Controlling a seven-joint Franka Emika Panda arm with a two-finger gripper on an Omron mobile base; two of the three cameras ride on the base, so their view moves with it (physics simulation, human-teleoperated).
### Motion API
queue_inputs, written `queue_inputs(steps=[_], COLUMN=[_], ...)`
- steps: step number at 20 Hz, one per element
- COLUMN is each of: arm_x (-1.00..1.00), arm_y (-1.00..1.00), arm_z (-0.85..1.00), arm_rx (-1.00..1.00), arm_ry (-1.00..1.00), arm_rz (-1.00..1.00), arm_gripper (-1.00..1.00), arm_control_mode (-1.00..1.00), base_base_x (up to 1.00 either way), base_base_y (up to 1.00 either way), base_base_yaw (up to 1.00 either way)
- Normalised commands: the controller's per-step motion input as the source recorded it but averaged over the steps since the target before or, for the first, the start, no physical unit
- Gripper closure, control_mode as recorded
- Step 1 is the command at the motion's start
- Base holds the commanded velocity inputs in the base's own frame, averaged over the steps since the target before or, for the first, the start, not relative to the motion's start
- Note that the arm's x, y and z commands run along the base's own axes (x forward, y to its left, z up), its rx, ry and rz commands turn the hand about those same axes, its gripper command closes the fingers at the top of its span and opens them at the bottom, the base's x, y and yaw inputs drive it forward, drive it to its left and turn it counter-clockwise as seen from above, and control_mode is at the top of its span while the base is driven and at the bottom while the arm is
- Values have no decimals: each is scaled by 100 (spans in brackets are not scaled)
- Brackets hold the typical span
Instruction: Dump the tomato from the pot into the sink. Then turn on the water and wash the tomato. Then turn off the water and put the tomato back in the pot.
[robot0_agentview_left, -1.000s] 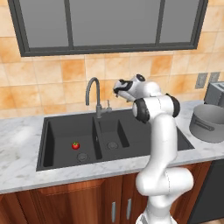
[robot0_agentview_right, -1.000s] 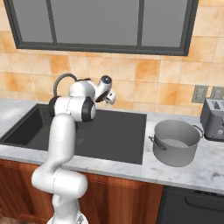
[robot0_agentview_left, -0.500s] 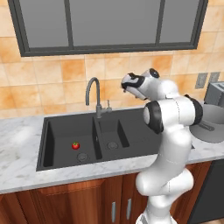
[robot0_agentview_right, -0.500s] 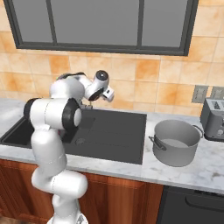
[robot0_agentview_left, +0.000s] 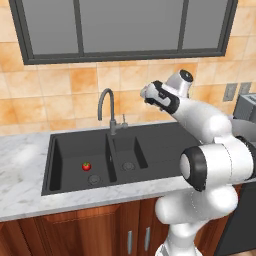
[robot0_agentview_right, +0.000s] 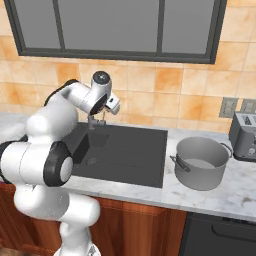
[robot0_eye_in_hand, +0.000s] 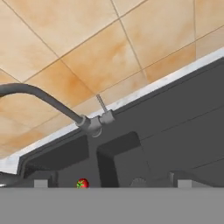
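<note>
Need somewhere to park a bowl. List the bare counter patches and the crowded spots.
Free: marble left of the sink, and the front strip between sink and pot. Crowded: the right end, where pot meets toaster, and the faucet area beside the tool.

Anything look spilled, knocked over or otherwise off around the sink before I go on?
Nothing stands out. The tomato lies whole in the wide basin of the sink, the pot stands upright on the counter, and no water runs from the faucet.

The arm is swinging rightward, carrying the gripper higher above the sink, right of the faucet.
</note>
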Motion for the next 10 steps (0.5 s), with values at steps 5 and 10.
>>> queue_inputs(steps=[5, 10], arm_x=[-100, -100], arm_y=[55, 82], arm_z=[34, 2], arm_rx=[0, -2], arm_ry=[21, 20], arm_rz=[0, 4], arm_gripper=[-100, -100], arm_control_mode=[-100, -100], base_base_x=[0, 0], base_base_y=[0, 0], base_base_yaw=[0, 0])
